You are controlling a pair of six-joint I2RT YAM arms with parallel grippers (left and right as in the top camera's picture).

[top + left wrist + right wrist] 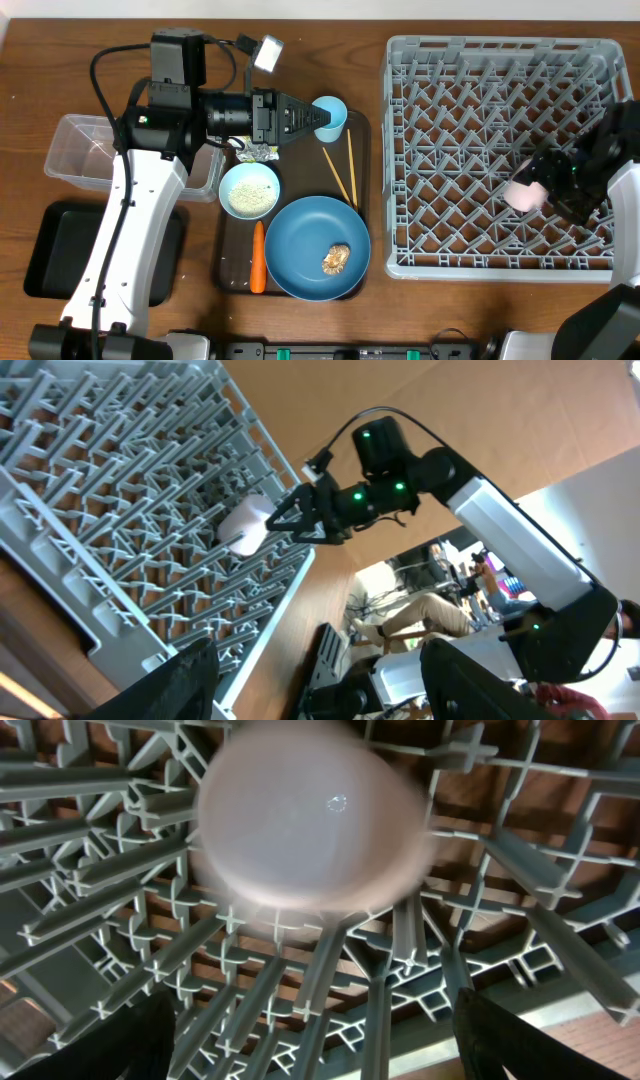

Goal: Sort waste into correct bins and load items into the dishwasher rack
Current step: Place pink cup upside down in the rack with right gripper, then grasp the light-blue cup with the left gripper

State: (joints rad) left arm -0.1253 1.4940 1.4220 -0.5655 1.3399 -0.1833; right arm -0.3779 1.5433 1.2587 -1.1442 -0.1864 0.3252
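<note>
The small pink cup (524, 194) lies in the grey dishwasher rack (500, 44) near its right side. It shows blurred in the right wrist view (310, 815) but clear in the left wrist view (246, 526). My right gripper (548, 178) (320, 1050) is open, with its fingers wide apart just behind the cup. My left gripper (318, 119) (320, 690) is open beside the light blue cup (331, 117). A crumpled wrapper (256, 152), a bowl of rice (249, 190), a carrot (258, 257), chopsticks (346, 172) and the blue plate (305, 235) with a food scrap (336, 258) sit on the brown tray.
A clear plastic tub (85, 150) and a black tray (45, 250) lie at the left, partly under my left arm. The dark brown serving tray (232, 275) sits between them and the rack. The rack's pegs (500, 920) fill the right wrist view.
</note>
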